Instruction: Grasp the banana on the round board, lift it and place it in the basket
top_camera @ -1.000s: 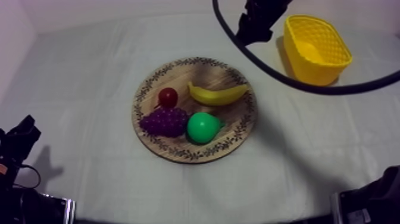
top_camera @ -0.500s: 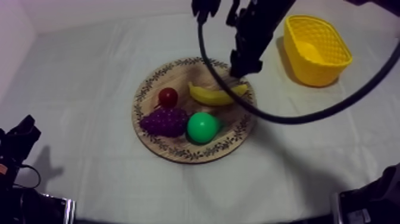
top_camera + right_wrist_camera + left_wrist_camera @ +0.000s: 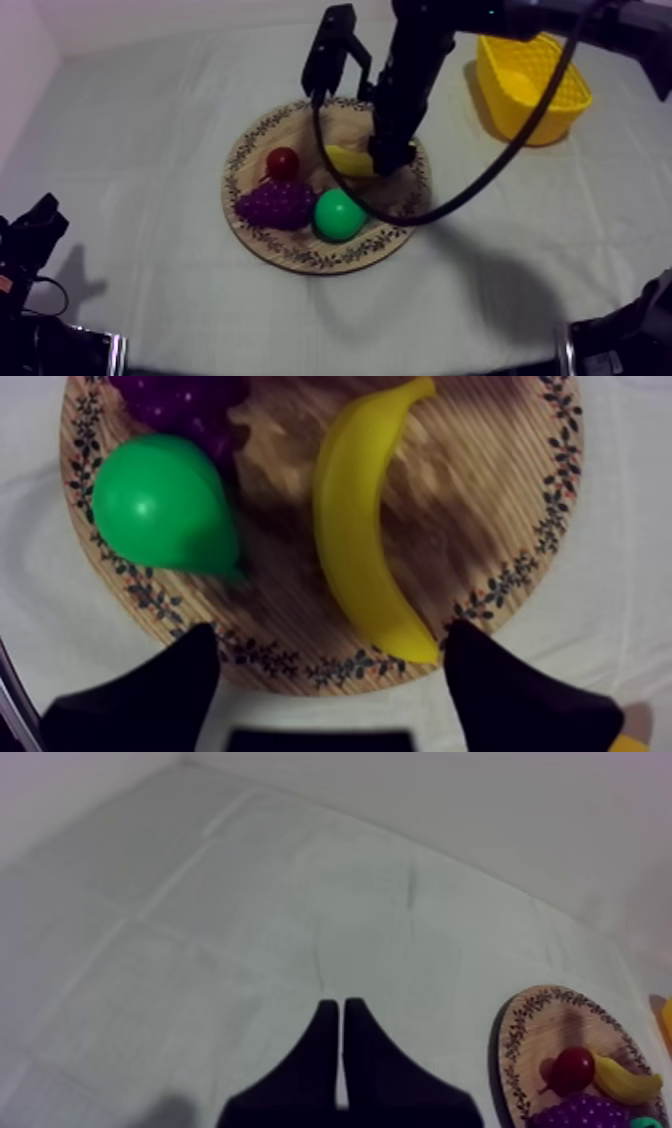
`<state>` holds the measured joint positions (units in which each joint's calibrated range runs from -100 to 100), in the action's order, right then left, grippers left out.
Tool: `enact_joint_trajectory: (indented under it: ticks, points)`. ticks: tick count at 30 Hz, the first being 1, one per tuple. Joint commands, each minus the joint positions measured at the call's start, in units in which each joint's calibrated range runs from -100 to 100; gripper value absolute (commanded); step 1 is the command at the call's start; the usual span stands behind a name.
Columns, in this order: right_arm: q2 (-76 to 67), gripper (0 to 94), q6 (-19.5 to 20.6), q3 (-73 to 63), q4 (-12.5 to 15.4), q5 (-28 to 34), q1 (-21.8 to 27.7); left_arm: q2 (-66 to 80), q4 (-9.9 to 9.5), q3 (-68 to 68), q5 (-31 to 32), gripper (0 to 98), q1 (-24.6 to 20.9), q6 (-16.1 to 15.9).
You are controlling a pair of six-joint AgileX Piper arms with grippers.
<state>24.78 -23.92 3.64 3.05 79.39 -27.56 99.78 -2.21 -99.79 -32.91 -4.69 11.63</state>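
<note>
Hovering right gripper (image 3: 330, 641) had its fingers spread wide; banana (image 3: 360, 526) lay on the board (image 3: 500, 496) just ahead, between them, untouched. Left gripper (image 3: 334, 1014) sat pressed together, board off to its side.

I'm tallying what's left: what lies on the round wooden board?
Yellow toy banana, green toy pear, purple grape bunch, small red fruit. The right gripper hides part of the banana from above.

Banana (image 3: 345, 161) half behind right arm (image 3: 408, 70)

Dim soft light, purplish tint, cloth (image 3: 150, 130) w/ faint shadows
</note>
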Motion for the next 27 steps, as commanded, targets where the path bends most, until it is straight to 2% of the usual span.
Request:
enact_joint_trajectory:
  ticks: [1, 20, 23, 27]
  points:
    - [2.2, 61.3, -0.1, -0.9, 0.0, 0.0, -0.1, 0.0, 0.03, 0.0, 0.0, 0.1, 0.0, 0.0]
    - [17.0, 51.5, -0.5, -11.2, -0.3, -1.9, -0.5, 0.0, 0.03, 0.0, 0.0, 0.1, 0.0, 0.0]
    - [18.4, 44.0, -0.4, -12.0, -0.6, -2.7, -0.4, 0.0, 0.03, 0.0, 0.0, 0.1, 0.0, 0.0]
    - [19.6, 22.8, -0.5, -12.1, -1.1, -3.2, -0.4, 0.0, 0.03, 0.0, 0.0, 0.1, 0.0, 0.0]
